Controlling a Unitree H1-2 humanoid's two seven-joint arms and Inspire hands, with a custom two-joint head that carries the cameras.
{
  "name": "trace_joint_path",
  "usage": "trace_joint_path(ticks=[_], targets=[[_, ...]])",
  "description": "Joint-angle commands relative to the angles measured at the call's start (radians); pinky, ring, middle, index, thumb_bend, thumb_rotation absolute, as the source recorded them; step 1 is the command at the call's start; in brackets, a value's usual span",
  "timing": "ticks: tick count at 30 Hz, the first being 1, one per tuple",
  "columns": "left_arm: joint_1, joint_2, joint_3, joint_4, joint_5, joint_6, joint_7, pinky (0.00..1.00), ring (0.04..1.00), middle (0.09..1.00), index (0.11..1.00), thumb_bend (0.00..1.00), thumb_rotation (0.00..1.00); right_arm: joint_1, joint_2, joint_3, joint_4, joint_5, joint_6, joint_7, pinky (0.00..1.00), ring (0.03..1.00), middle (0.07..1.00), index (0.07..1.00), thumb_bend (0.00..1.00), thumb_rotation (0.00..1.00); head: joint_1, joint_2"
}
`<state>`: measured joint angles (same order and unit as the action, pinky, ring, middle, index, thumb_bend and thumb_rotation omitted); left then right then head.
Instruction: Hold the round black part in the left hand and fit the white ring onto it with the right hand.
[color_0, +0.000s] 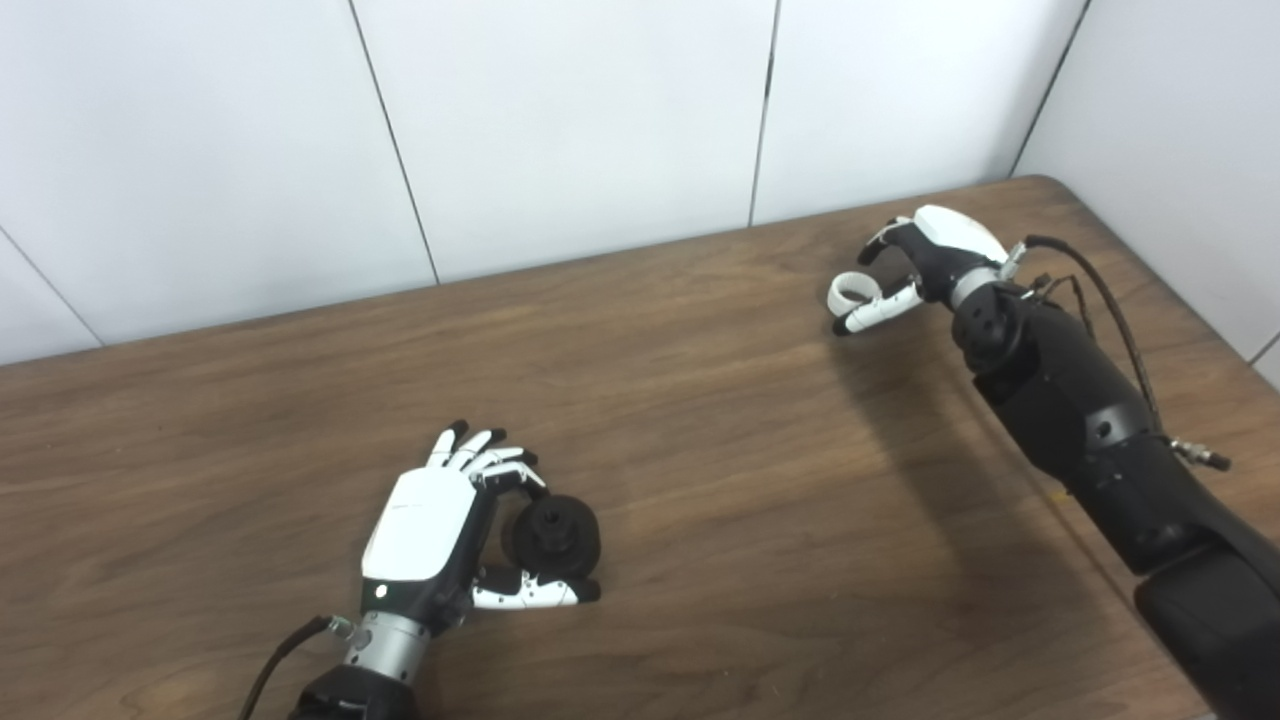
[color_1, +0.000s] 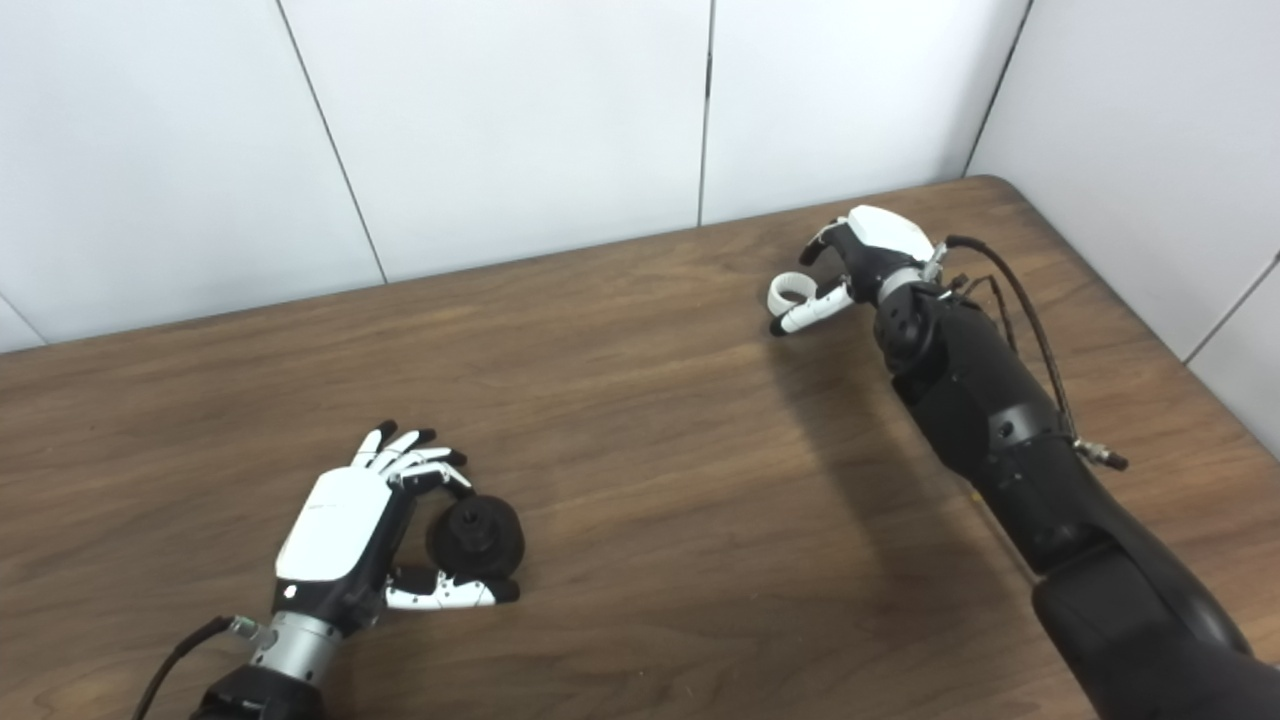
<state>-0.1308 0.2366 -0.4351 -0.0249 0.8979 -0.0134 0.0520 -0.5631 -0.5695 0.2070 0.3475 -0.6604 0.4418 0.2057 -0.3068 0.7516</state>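
The round black part (color_0: 553, 535) sits low at the near left of the table, its hub facing up and to the right. My left hand (color_0: 432, 528) is closed around it, with fingers over its top edge and the thumb under it. The white ring (color_0: 853, 290) is at the far right of the table, between the thumb and fingers of my right hand (color_0: 925, 262). I cannot tell whether the ring is lifted off the table or touching it. In the right eye view the part (color_1: 476, 540) and the ring (color_1: 790, 290) are far apart.
The brown wooden table (color_0: 700, 450) has its far edge against white wall panels (color_0: 560, 120). Its rounded far-right corner is just behind my right hand. My right forearm (color_0: 1080, 420) and its cable lie along the right side.
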Motion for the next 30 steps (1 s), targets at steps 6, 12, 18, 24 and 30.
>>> trace_joint_path(ticks=[6,12,18,24,30], targets=[[0.024,0.016,-0.001,0.001,0.017,0.03,-0.055,1.0,0.905,0.776,0.483,0.52,0.05,-0.056,-0.021,-0.003,-0.02,-0.005,-0.008,-0.013,1.0,1.0,0.952,0.71,0.87,0.31,0.002,0.001],[0.023,0.015,0.001,0.003,0.014,0.026,-0.05,1.0,0.901,0.772,0.483,0.52,0.05,-0.049,-0.025,-0.006,-0.016,-0.002,-0.011,-0.018,1.0,1.0,0.947,0.691,0.86,0.28,0.0,0.003],[0.023,0.014,0.003,0.005,0.01,0.021,-0.047,1.0,0.902,0.772,0.483,0.52,0.05,-0.047,-0.028,-0.005,-0.018,-0.003,-0.004,-0.015,1.0,1.0,0.941,0.68,0.85,0.26,0.0,0.003],[0.022,0.015,0.003,-0.003,0.013,0.029,-0.059,1.0,0.906,0.776,0.483,0.52,0.05,-0.044,-0.028,-0.007,-0.019,-0.002,0.003,-0.01,1.0,1.0,0.939,0.676,0.85,0.26,-0.004,0.007],[0.02,0.015,0.003,-0.001,0.014,0.026,-0.058,1.0,0.908,0.776,0.483,0.52,0.05,-0.047,-0.025,-0.006,-0.013,0.0,0.001,-0.012,1.0,1.0,0.935,0.673,0.84,0.25,-0.004,0.007]])
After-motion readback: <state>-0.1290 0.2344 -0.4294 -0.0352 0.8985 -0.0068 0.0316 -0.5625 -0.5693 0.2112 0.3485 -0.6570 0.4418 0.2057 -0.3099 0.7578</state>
